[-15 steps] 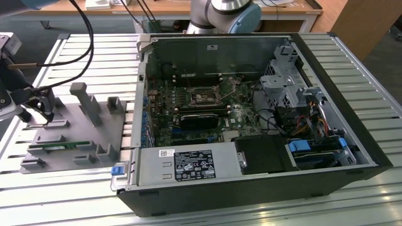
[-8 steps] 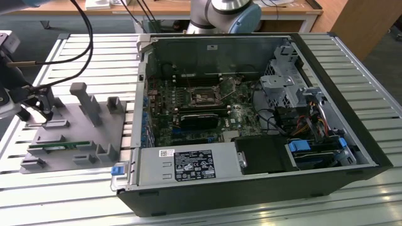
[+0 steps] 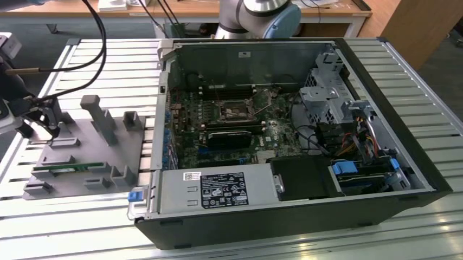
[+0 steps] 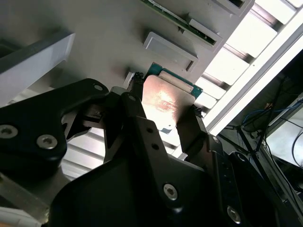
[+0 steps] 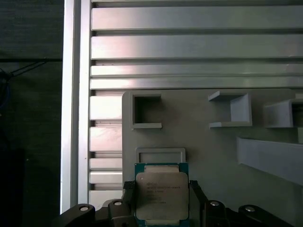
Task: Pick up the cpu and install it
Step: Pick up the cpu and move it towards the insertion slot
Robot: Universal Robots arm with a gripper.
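The cpu (image 5: 162, 194) is held between the jaws, which are closed on two of its opposite edges. In both wrist views its shiny metal top faces the camera, and the thin green board (image 4: 174, 78) shows past the end of the top, beyond the jaw tips. Its underside is clear of the grey tray (image 5: 213, 146) behind it.

A square frame (image 5: 160, 154) on the tray lies just beyond the jaw tips. In the exterior view the jaws are over the tray (image 3: 87, 151), which lies on the slatted counter (image 3: 423, 76). The open case (image 3: 289, 230) and its socket (image 3: 235, 112) are well apart from the jaws.

Handling, as judged from these views:
- Treat the cpu as light, thin and rigid.
- The polished top is probably slippery, so do not rely on it for grip.
- The underside is likely fragile, so avoid contact with it.
- Take hold at the board edges only, on opposite sides, as the jaws do here.
- Use moderate force and keep the part level.
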